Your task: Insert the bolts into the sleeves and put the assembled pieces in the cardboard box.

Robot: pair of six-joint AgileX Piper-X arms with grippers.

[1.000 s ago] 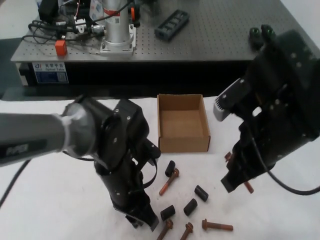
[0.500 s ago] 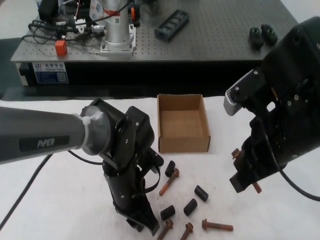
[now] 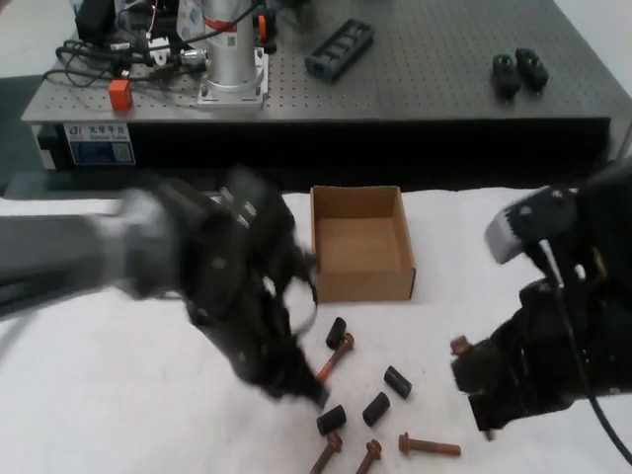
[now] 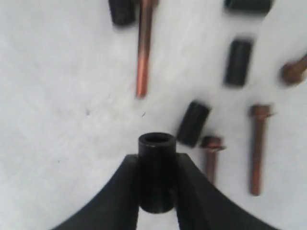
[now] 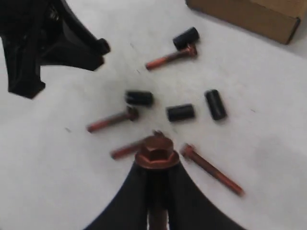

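My left gripper (image 4: pixel 156 163) is shut on a black sleeve (image 4: pixel 156 179), held with its open end up over the white cloth. My right gripper (image 5: pixel 157 170) is shut on a copper bolt (image 5: pixel 157 155) with the hex head showing at the fingertips. In the high view the left gripper (image 3: pixel 306 390) hangs over the scattered parts and the right gripper (image 3: pixel 474 395) is off to their right, with the bolt head (image 3: pixel 459 346) sticking up. Loose sleeves (image 3: pixel 398 381) and loose bolts (image 3: pixel 430 446) lie in front of the open cardboard box (image 3: pixel 361 242).
A metal breadboard bench (image 3: pixel 444 59) with cables, a post and a black tray stands behind the white cloth. From the right wrist, the left arm (image 5: pixel 43 43) looms beyond the scattered parts, and the box corner (image 5: pixel 249 17) lies farther off.
The left arm has swung its gripper with the sleeve away from the near edge toward the parts. The right arm has dropped lower and nearer, still holding the bolt.
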